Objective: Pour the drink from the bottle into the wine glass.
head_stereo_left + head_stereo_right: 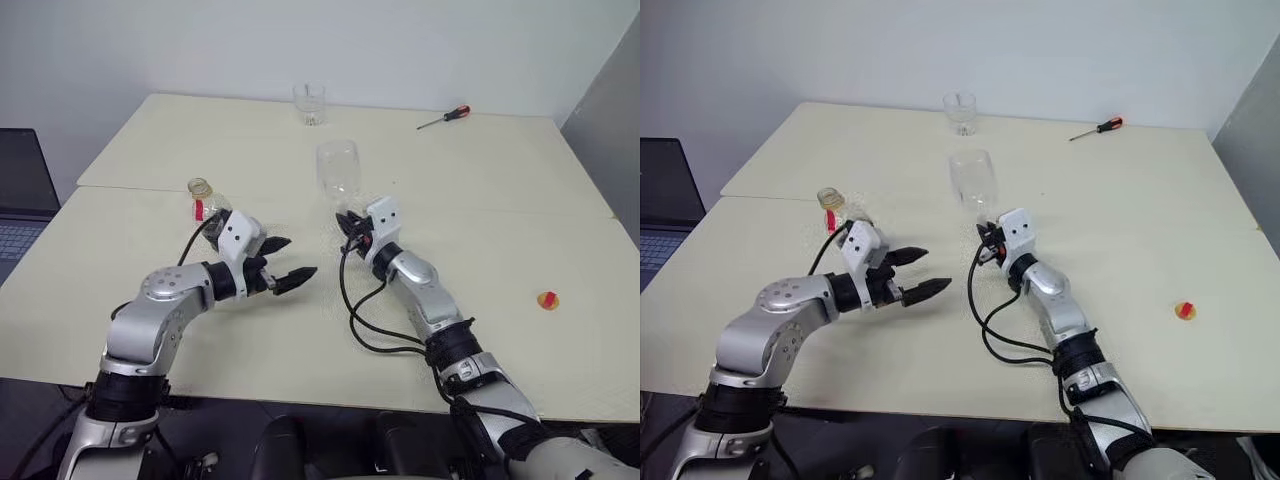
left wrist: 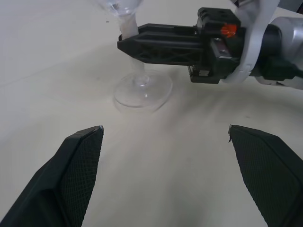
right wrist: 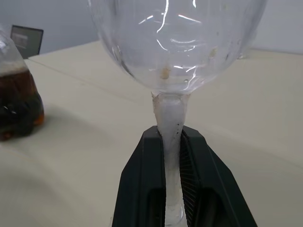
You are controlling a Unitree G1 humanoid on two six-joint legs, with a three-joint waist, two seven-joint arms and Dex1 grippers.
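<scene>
The right gripper (image 1: 352,226) is clamped on the stem of the wine glass (image 1: 338,170), bringing the empty bowl nearer, upright, so it can take a pour. To the glass's left stands the bottle (image 1: 205,203), uncapped, the drink (image 3: 16,101) inside. The left gripper (image 1: 283,264), fingers wide apart and empty, hovers between bottle and glass, probably positioning to grasp the bottle.
</scene>
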